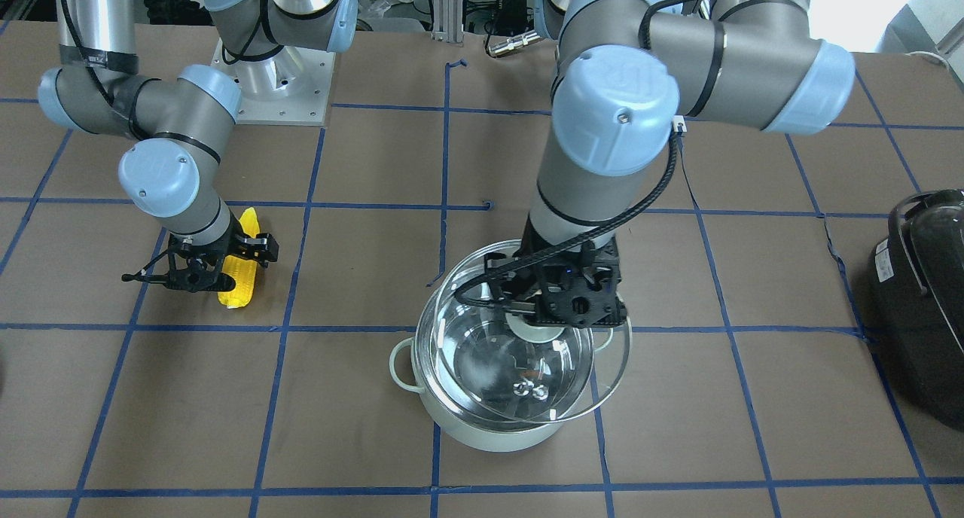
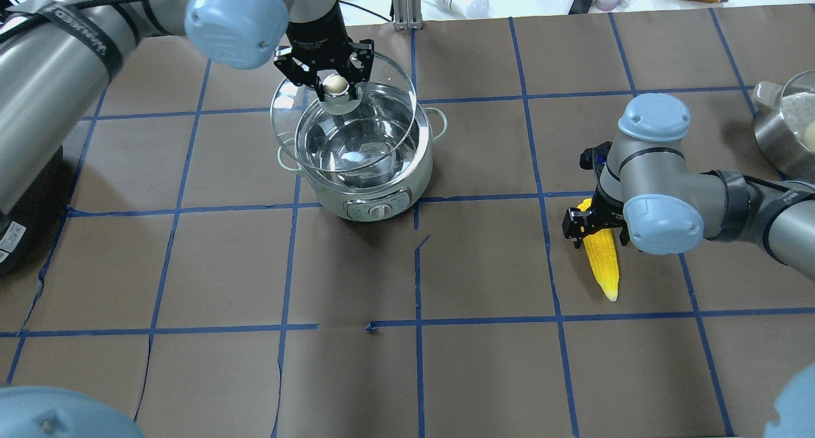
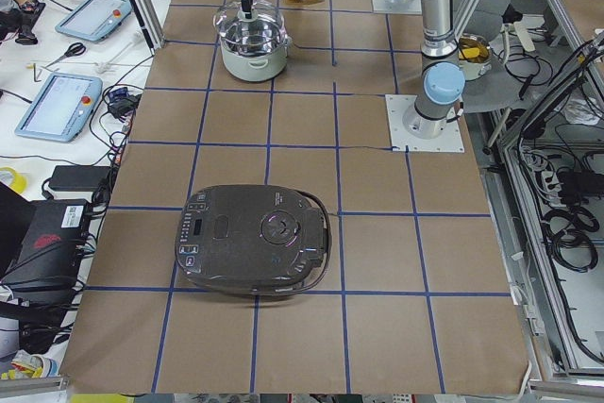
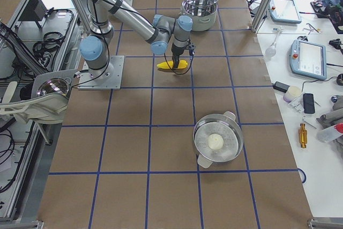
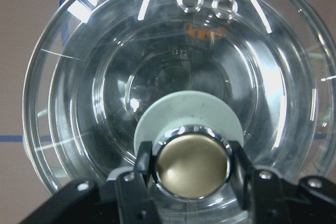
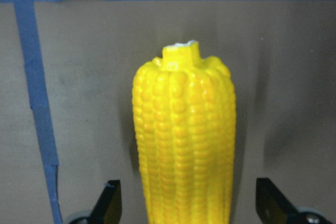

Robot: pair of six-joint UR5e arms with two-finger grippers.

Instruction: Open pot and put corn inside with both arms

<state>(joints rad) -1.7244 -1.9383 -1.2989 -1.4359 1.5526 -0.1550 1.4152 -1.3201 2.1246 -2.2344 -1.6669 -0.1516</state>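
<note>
Your left gripper [image 2: 335,84] had its jaws clamped on the lid [image 2: 382,81] knob [image 5: 193,161], holding it raised and offset over the pot [image 2: 375,199], upper left in the overhead view. At right, the right gripper [image 6: 186,205] straddled the corn [image 2: 603,263] on the table [image 2: 484,374], jaws wide open and holding nothing. You had grasping and dropping left.

The silver-grey, blue-capped left arm [image 2: 57,62] holds its black two-finger end effector [image 2: 335,84] pinched on a round brass-toned knob [image 5: 193,167], while the matching right arm [image 2: 732,202] points its end effector [image 6: 189,205] downward, fingers spread wide.
</note>
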